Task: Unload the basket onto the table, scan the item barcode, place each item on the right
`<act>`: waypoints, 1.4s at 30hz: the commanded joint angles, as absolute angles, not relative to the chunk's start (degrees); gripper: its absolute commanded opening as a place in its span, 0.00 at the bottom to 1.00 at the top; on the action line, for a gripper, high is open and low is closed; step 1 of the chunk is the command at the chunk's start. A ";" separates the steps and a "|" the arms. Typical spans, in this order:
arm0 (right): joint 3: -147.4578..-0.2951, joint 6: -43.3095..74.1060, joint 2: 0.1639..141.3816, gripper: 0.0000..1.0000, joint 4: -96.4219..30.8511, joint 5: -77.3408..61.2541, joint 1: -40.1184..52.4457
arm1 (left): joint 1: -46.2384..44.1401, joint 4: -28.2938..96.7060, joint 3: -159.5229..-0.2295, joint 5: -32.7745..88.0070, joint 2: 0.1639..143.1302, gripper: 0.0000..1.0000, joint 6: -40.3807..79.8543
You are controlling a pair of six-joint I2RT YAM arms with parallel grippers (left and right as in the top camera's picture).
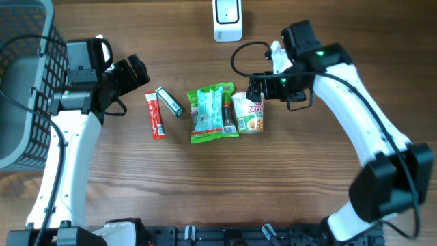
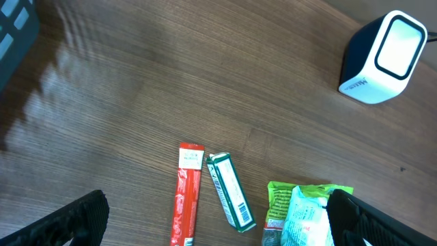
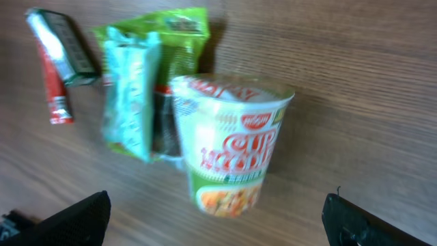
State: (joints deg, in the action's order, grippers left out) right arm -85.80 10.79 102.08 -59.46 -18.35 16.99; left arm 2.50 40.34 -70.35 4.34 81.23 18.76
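Wood table (image 1: pixel 307 198) carries a red stick (image 1: pixel 156 115), a small green box (image 1: pixel 168 101) and a green packet (image 1: pixel 213 113) in a row. A basket (image 1: pixel 20 82) is at my left, the scanner (image 1: pixel 227 20) at the far edge. The packet's print is blurred. The cup (image 1: pixel 248 113), white and green with red lettering, lies on its side against the packet, just under my right gripper (image 1: pixel 258 90). My left gripper (image 1: pixel 130 87) hangs near the stick. Both gape empty.

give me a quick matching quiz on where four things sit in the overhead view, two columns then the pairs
1 white barcode scanner
2 red stick packet
3 green-labelled cup noodle tub
4 dark mesh basket

a far left of the view
b lying on its side, right end of the row
c top middle of the view
d left end of the row

Pairs: 1-c, 2-d, 3-b, 4-a
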 commanded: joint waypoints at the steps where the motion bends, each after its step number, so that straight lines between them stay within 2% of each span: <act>1: -84.90 10.63 107.15 1.00 -57.17 -18.02 17.65 | 2.70 40.36 -70.52 3.97 81.45 1.00 18.46; 13: -84.58 10.50 112.40 1.00 -54.59 -20.40 18.33 | 2.70 40.36 -70.52 3.97 81.45 1.00 18.44; 25: -75.66 10.68 112.40 1.00 -42.48 -20.80 18.61 | 2.70 40.36 -70.52 3.97 81.45 1.00 18.44; 42: -75.68 10.48 110.21 1.00 -41.63 -22.33 19.00 | 2.70 40.36 -70.52 3.97 81.45 1.00 18.46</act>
State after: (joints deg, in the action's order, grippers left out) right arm -76.09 10.81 111.81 -41.60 -21.02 18.72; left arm 2.50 40.34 -70.35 4.34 81.23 18.79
